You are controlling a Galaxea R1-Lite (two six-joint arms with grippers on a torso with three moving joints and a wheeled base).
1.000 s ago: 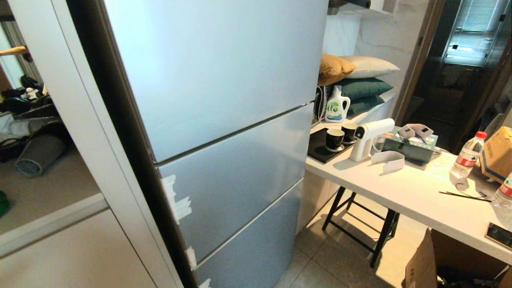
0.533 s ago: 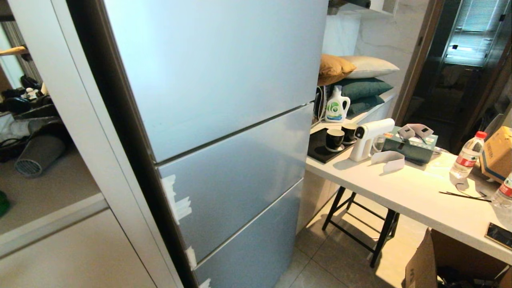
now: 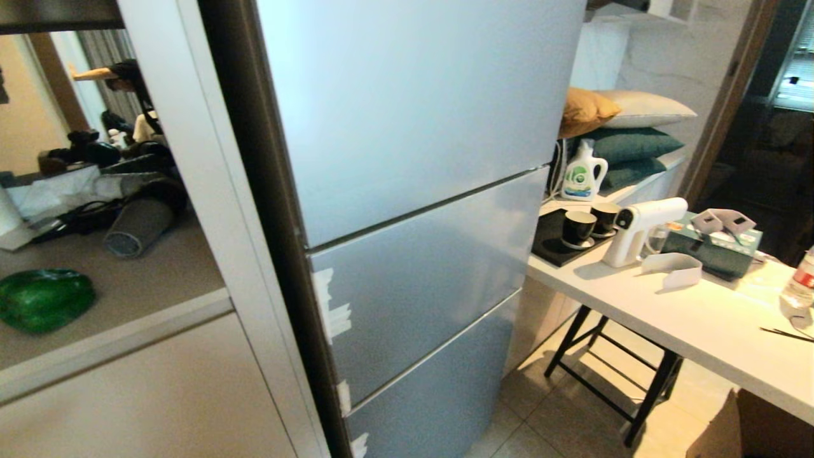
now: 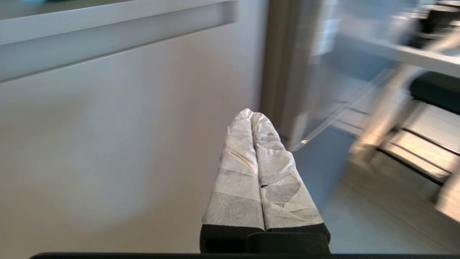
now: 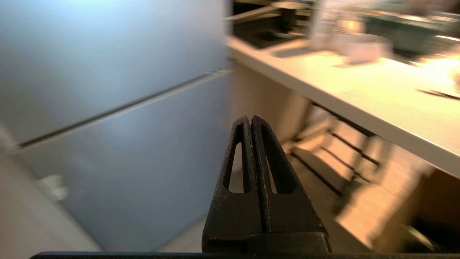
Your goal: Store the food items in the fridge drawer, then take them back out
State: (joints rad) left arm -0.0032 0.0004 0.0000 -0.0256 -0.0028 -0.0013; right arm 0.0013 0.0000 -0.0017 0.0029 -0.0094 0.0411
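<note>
Kitchen corner, tiled floor; the silver-blue fridge (image 3: 413, 191) fills the middle of the head view, its matte front split by two slanted seams into three closed panels, with torn white tape (image 3: 331, 312) along the left edge; no clear fridge drawer is exposed at this moment, so it cannot be placed beyond being somewhere behind these panels. To the left, a beige cabinet (image 3: 159, 394) carries an open shelf; on it, near the left edge, lies the glossy dark green bell pepper (image 3: 43, 299), rounded and lobed; the potato is not visible in any view. To the right stands a white table (image 3: 699, 331) on black legs, bearing two dark cups (image 3: 588, 226) on a black tray, a white spray gun (image 3: 642, 226) and a green tissue box (image 3: 715, 245).

Both arms sit low and out of the head view; the left gripper (image 4: 251, 113), its fingers wrapped in creased white tape, is pressed fully together and holds nothing; the right gripper (image 5: 250, 118), bare black with slotted triangular fingers, is likewise closed tight and empty.

Judgement: the task stands at its opening, the robot turning left, away from the fridge and towards the open shelf; nothing is stored yet. The next move is to go on turning left to face the shelf; the smooth handleless fronts offer only the narrow seams for purchase.
</note>
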